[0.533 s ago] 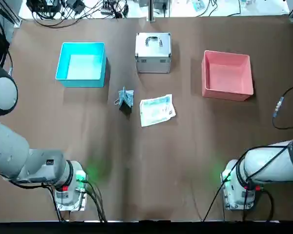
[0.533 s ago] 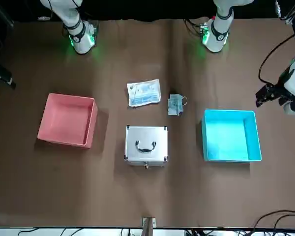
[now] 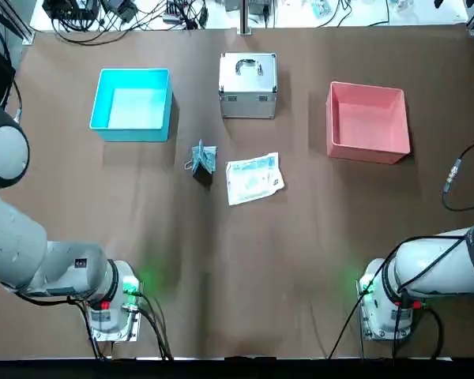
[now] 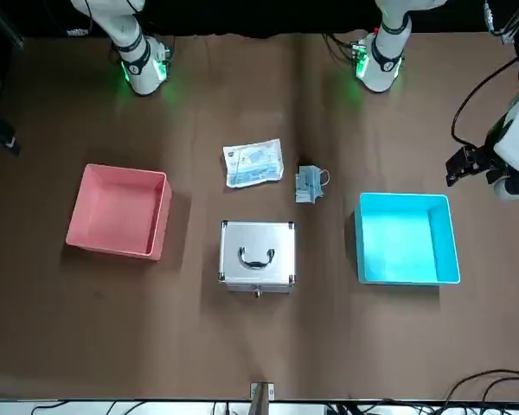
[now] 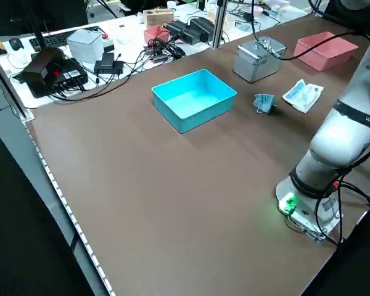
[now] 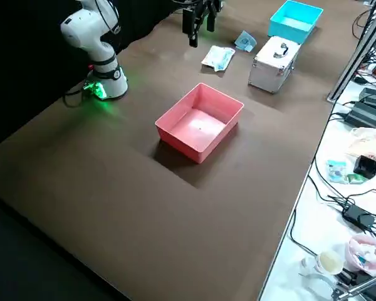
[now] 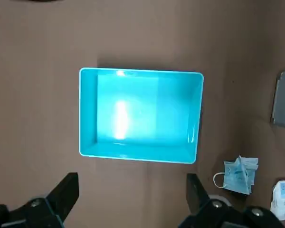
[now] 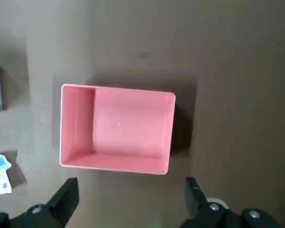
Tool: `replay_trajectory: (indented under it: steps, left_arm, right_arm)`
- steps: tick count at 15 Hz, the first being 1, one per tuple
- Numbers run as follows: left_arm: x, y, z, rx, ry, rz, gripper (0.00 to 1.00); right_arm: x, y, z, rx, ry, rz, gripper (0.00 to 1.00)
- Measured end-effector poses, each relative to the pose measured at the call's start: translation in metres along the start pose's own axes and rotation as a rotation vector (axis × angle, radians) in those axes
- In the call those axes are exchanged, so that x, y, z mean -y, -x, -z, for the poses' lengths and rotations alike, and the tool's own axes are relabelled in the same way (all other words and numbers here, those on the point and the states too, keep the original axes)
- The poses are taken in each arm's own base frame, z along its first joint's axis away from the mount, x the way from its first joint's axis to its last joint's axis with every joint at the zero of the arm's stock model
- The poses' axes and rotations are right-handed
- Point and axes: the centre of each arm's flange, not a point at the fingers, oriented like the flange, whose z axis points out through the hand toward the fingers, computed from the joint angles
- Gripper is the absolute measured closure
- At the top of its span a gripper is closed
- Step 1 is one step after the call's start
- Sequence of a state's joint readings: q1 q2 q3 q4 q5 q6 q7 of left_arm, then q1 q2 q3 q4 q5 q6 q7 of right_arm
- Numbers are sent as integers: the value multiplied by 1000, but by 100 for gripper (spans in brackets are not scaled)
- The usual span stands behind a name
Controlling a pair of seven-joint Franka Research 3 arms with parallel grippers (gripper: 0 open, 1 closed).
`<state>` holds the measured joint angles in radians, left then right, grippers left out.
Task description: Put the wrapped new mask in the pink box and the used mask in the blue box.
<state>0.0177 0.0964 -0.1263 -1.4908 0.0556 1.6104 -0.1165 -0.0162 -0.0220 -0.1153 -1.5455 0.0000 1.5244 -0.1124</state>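
Near the case, crumpled used mask

Camera arrangement: overhead, opposing, side and wrist mounts.
Top and front views face opposite ways; both cover the worktop.

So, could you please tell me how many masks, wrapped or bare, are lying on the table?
2: the wrapped new mask lies roughly midway between the two bins, and the used mask sits beside it, towards the blue box.
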Motion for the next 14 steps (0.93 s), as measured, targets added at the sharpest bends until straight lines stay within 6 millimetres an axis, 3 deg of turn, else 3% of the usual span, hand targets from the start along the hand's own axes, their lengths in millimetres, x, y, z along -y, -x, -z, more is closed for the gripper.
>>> replay_trajectory:
  steps: [3,6,9,14]
  left_arm:
    - [-21,-4,-25,56,13,-44,0]
    - [-55,-12,-71,147,25,-102,0]
    - [-93,-16,-123,243,52,-153,0]
    - [-158,5,-208,429,130,-225,0]
  right_arm:
    - [4,2,-6,31,-3,6,2]
    - [21,-2,-19,60,-15,35,2]
    - [52,-15,-50,116,-84,76,2]
    - [103,-34,-106,226,-185,125,2]
